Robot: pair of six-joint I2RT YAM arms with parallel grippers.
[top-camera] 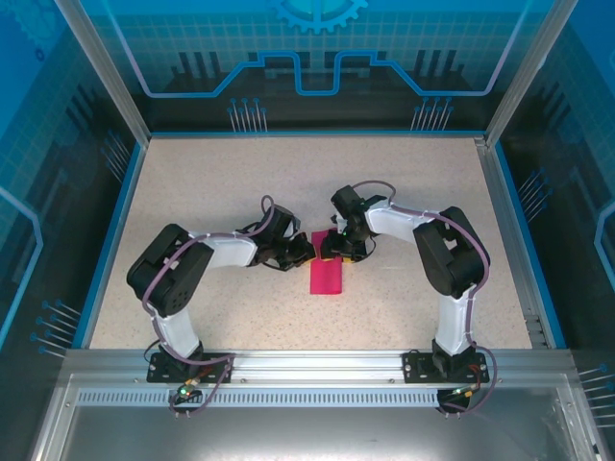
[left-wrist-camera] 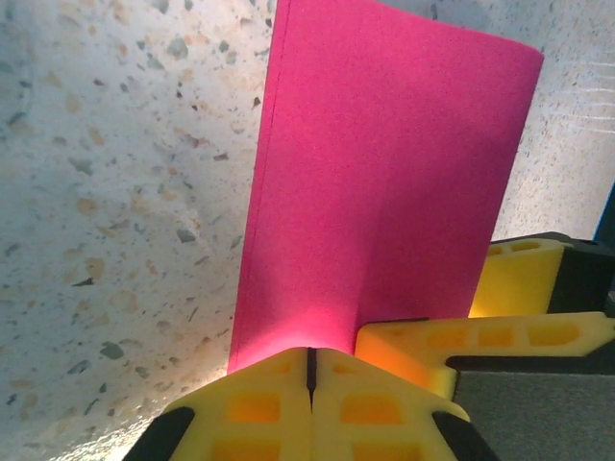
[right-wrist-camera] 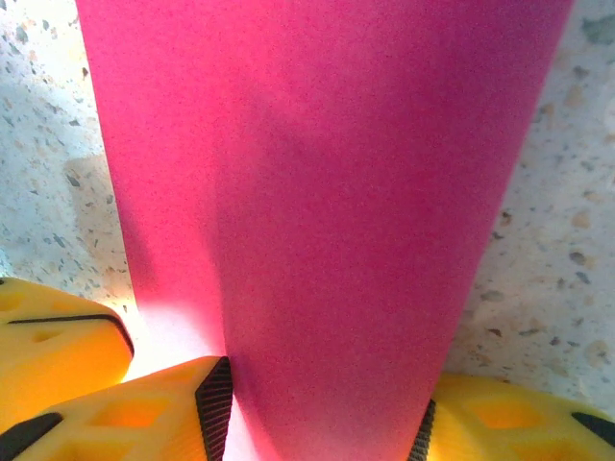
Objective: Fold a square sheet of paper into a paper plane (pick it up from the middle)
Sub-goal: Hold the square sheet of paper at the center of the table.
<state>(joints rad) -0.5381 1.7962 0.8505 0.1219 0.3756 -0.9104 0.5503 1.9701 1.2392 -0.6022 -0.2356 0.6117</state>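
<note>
The square sheet of paper (top-camera: 327, 276) lies folded into a narrow magenta rectangle at the table's middle. My left gripper (top-camera: 306, 253) is at its left long edge, about midway along it. In the left wrist view that gripper (left-wrist-camera: 310, 361) is shut, tips together right at the paper (left-wrist-camera: 384, 173); I cannot tell whether an edge is nipped. My right gripper (top-camera: 342, 252) is down over the sheet's middle. In the right wrist view it (right-wrist-camera: 317, 427) stands open, with the paper (right-wrist-camera: 327, 192) running between its fingers and past the left one. No paper plane shape shows.
The speckled table (top-camera: 240, 182) is walled by a blue-edged frame and clear panels. The two grippers work close together: a right finger (left-wrist-camera: 480, 336) sits beside the left tips, and a left finger (right-wrist-camera: 48, 336) shows beside the right gripper.
</note>
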